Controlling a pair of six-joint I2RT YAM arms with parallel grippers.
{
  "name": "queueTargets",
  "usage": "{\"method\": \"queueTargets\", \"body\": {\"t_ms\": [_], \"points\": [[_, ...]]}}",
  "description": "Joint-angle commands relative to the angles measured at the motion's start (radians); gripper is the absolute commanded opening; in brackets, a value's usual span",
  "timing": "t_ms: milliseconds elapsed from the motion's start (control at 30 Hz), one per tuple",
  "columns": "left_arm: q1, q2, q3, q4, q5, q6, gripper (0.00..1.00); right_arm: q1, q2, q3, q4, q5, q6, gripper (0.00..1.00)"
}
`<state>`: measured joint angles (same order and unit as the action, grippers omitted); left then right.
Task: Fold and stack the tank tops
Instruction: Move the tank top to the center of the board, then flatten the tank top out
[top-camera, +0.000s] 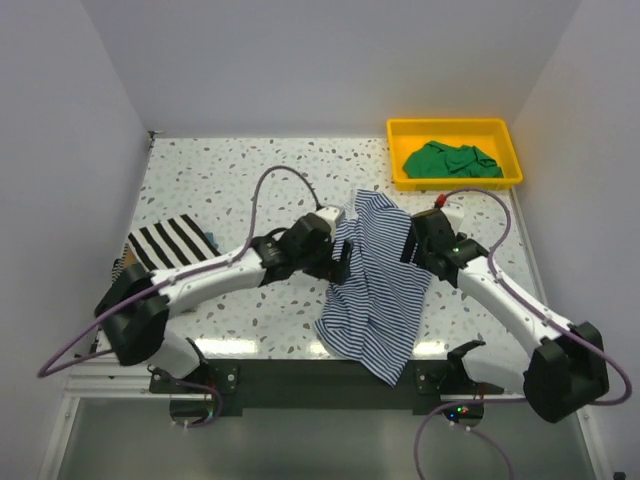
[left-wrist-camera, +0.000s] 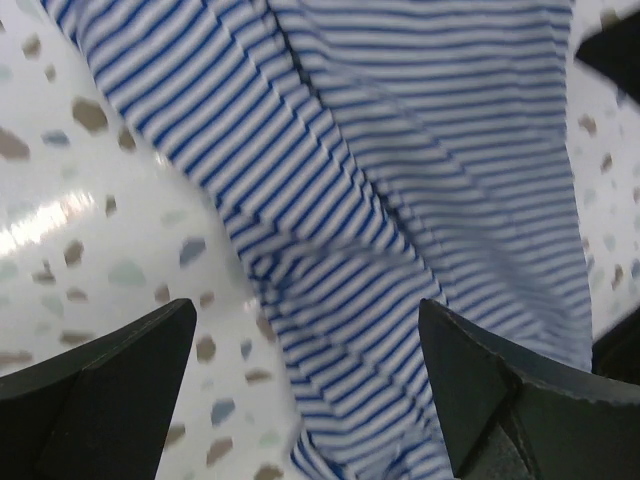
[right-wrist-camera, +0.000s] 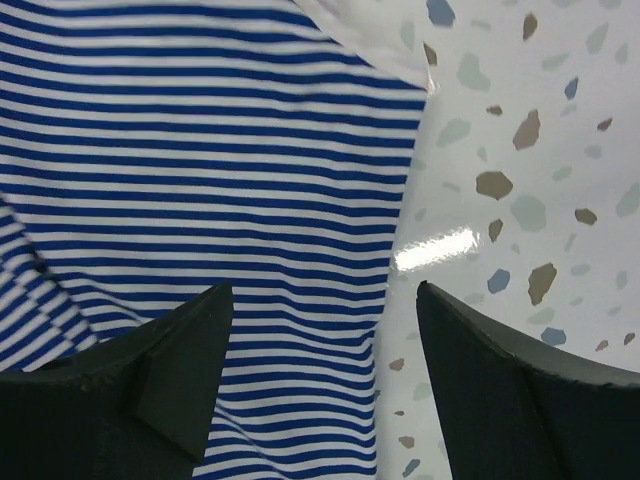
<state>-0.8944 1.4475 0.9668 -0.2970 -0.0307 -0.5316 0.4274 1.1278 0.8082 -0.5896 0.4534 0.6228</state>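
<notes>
From above: a navy-and-white thin-striped tank top (top-camera: 375, 300) lies crumpled at the middle of the speckled tabletop (top-camera: 230, 180). Its lower corner reaches over the near edge. The left tool (top-camera: 342, 262) sits at the garment's left edge and the right tool (top-camera: 412, 245) at its upper right edge, so the two arms flank the cloth. A green tank top (top-camera: 450, 160) lies bunched in the yellow tray (top-camera: 455, 125) at the far right corner. A bold black-and-white striped tank top (top-camera: 170, 243) lies flat near the left edge, on top of other folded garments.

From the left wrist: the left tool (left-wrist-camera: 308, 310) has its two dark fingers spread wide and nothing between them. Below, the thin-striped tank top (left-wrist-camera: 450, 150) runs in rumpled folds from the upper left to the bottom of the frame. Bare tabletop (left-wrist-camera: 80, 220) shows to the left.

From the right wrist: the right tool (right-wrist-camera: 325, 295) is also spread wide and grips nothing. The thin-striped tank top (right-wrist-camera: 200, 150) lies smooth under the left finger. The cloth's edge falls in the gap between the two fingers, and glossy tabletop (right-wrist-camera: 520, 200) shows to the right.
</notes>
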Motion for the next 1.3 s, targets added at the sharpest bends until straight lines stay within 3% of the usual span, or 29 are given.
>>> {"method": "queueTargets", "body": {"t_ms": [0,67,233,400,500,533,567,600,633,667,700,733,800,967,1100,1200,1267], "points": [[0.035,0.201,0.223,0.022,-0.216,-0.004,0.98,-0.088,0.097,-0.014,0.1,-0.014,0.049,0.77],[0.069,0.317,0.28,0.045,-0.233,-0.022,0.97,-0.116,0.16,0.002,0.138,-0.056,0.041,0.75],[0.181,0.519,0.371,0.136,-0.128,-0.001,0.94,-0.17,0.312,0.02,0.215,-0.053,0.022,0.75],[0.206,0.583,0.437,0.165,-0.159,0.038,0.91,-0.197,0.408,0.042,0.258,-0.058,0.012,0.68],[0.221,0.613,0.461,0.161,-0.156,0.044,0.83,-0.203,0.446,0.058,0.272,-0.058,0.009,0.48],[0.232,0.622,0.472,0.141,-0.161,0.044,0.79,-0.203,0.452,0.062,0.275,-0.058,0.008,0.33],[0.238,0.635,0.49,0.131,-0.169,0.045,0.68,-0.203,0.464,0.075,0.28,-0.056,0.005,0.25],[0.253,0.643,0.497,0.119,-0.181,0.041,0.61,-0.203,0.471,0.086,0.278,-0.053,-0.003,0.11],[0.264,0.646,0.501,0.116,-0.192,0.035,0.52,-0.203,0.478,0.098,0.277,-0.045,-0.009,0.05],[0.276,0.646,0.5,0.122,-0.181,0.033,0.36,-0.203,0.486,0.124,0.271,-0.041,-0.017,0.0],[0.302,0.649,0.503,0.127,-0.17,0.033,0.27,-0.203,0.501,0.141,0.267,-0.035,-0.032,0.0],[0.316,0.654,0.513,0.124,-0.158,0.027,0.11,-0.203,0.507,0.155,0.264,-0.035,-0.041,0.0],[0.356,0.662,0.529,0.111,-0.15,0.018,0.0,-0.203,0.515,0.193,0.263,-0.032,-0.061,0.0],[0.468,0.637,0.544,0.088,-0.192,-0.008,0.0,-0.2,0.501,0.284,0.254,-0.038,-0.11,0.0],[0.609,0.659,0.61,0.059,-0.144,-0.031,0.0,-0.194,0.538,0.385,0.251,-0.018,-0.182,0.0],[0.653,0.672,0.656,0.045,-0.072,-0.038,0.0,-0.196,0.615,0.482,0.226,0.042,-0.213,0.0],[0.65,0.639,0.656,0.042,-0.067,-0.03,0.24,-0.199,0.662,0.54,0.202,0.06,-0.222,0.0]]}}
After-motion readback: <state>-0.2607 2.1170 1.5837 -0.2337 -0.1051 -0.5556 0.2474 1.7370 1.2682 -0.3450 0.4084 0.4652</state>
